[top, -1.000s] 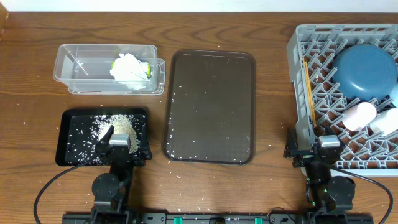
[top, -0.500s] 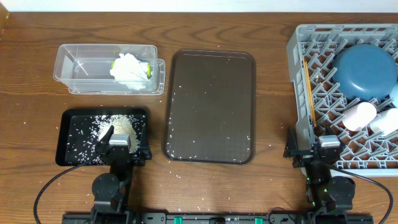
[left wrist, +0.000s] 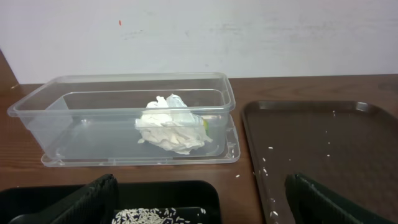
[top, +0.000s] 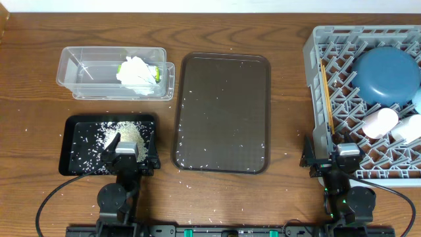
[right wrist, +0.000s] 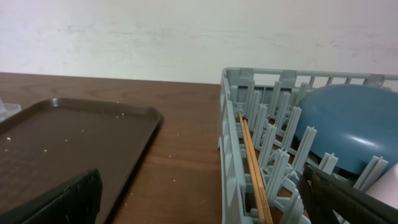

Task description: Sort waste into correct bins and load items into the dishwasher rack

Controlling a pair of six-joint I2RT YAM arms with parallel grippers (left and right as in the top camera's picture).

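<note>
A crumpled tissue [top: 137, 71] and a yellow-green wrapper [top: 121, 66] lie in the clear tub [top: 85, 80]. Rice [top: 126, 135] is heaped in the black tray [top: 79, 141]. The grey rack [top: 314, 39] at the right holds the dark-blue dish [top: 387, 74], chopsticks [top: 327, 99], a pink cup [top: 380, 122], a white cup [top: 409, 130] and the edge of a light-blue bowl [top: 418, 99]. My left gripper [left wrist: 202, 205] stands open at the black tray's near edge, nothing between its fingers [left wrist: 93, 199]. My right gripper [right wrist: 205, 199] is open and empty beside the rack's near-left corner [right wrist: 231, 124].
A large brown serving tray [top: 222, 112] sits mid-table between the bins and the rack, dotted with stray rice grains. More loose grains are scattered on the wooden table around it. The wall runs along the table's far edge.
</note>
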